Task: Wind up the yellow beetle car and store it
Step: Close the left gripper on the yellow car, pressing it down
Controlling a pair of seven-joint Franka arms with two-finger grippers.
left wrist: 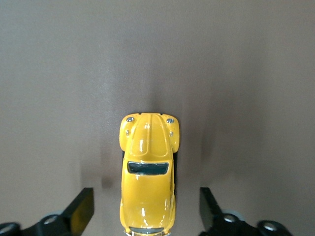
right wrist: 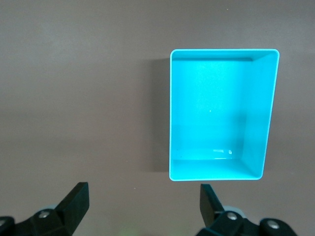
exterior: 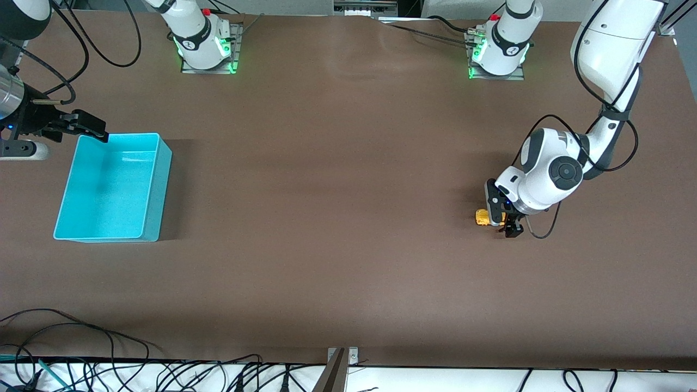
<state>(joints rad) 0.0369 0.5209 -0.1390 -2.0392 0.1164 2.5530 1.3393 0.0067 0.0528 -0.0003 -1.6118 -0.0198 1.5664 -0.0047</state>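
Note:
The yellow beetle car [exterior: 482, 217] stands on the brown table toward the left arm's end. My left gripper [exterior: 502, 220] is down over it and open. In the left wrist view the car [left wrist: 147, 167] lies lengthwise between the two black fingers [left wrist: 81, 209], with bare table showing on both sides of its body. My right gripper [exterior: 90, 128] hangs open and holds nothing, above the corner of the turquoise bin [exterior: 158, 163] farthest from the front camera. In the right wrist view the right gripper [right wrist: 145, 201] has only bare table between its fingers.
The turquoise bin [right wrist: 171, 123] sits toward the right arm's end of the table, with nothing inside it. Both arm bases stand along the edge farthest from the front camera. Loose cables lie along the table's front edge [exterior: 163, 359].

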